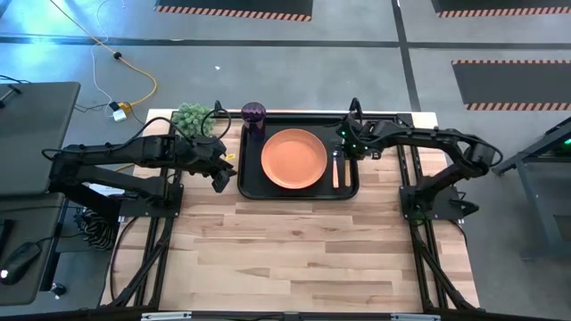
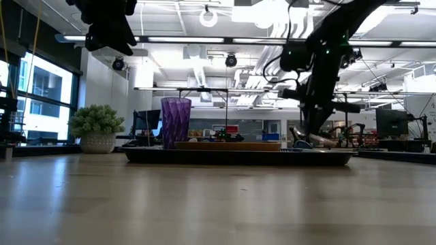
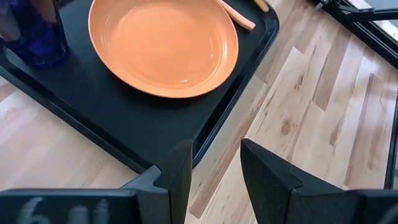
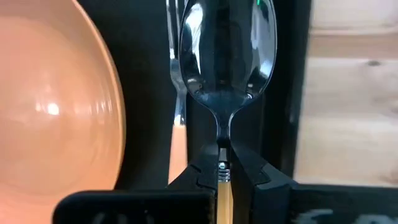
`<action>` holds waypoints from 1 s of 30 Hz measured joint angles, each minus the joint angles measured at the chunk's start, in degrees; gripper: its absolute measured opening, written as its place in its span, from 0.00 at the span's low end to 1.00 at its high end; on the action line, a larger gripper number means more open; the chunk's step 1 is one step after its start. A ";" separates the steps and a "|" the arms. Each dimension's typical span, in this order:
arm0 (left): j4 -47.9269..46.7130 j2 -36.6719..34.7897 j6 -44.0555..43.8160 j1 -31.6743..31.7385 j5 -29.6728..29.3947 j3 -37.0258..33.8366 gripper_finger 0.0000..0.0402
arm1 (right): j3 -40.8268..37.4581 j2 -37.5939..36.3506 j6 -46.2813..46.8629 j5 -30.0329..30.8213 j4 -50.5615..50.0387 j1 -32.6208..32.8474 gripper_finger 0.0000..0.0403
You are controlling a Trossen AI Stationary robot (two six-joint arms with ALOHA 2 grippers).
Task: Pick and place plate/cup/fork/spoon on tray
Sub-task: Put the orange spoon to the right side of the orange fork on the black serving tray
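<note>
Bright, even light from above; in the low view ceiling strip lights (image 2: 225, 41) glow white and the window (image 2: 41, 95) at nine o'clock burns pale; the table (image 2: 218, 204) up front goes soft and out of focus; the plate (image 3: 163, 45) shows a gentle sheen in the left wrist view; the spoon (image 4: 227, 56) mirrors dark streaks, with a green glint at twelve o'clock.
</note>
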 joint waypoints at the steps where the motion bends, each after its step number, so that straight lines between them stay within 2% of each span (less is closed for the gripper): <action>1: 0.00 0.00 0.00 0.00 0.00 0.00 0.31 | 0.00 0.76 -0.72 -0.60 0.83 -0.48 0.00; 19: 0.31 0.00 0.00 0.02 -0.02 0.00 0.31 | 0.00 8.45 -5.15 -4.40 5.02 -4.15 0.00; 30: 0.30 0.00 0.00 0.01 -0.02 0.00 0.31 | 0.00 9.07 -6.62 -4.38 5.41 -6.10 0.00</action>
